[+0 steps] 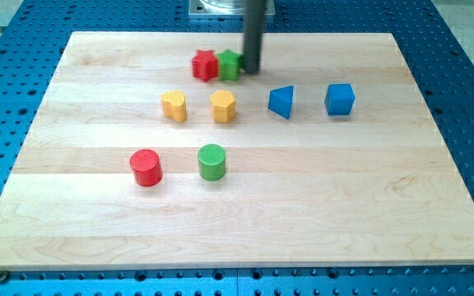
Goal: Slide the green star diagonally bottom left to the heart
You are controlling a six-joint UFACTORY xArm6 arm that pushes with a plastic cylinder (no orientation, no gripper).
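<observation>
The green star (230,64) lies near the board's top edge, touching a red star (205,65) on its left. My tip (253,71) stands right against the green star's right side. A yellow heart-like block (174,106) sits below and left of the two stars. A yellow hexagon (223,106) sits just below the green star, to the right of the heart.
A blue triangular block (281,101) and a blue cube (339,99) lie to the right of the hexagon. A red cylinder (146,167) and a green cylinder (212,161) stand lower on the wooden board (344,197). Blue perforated table surrounds the board.
</observation>
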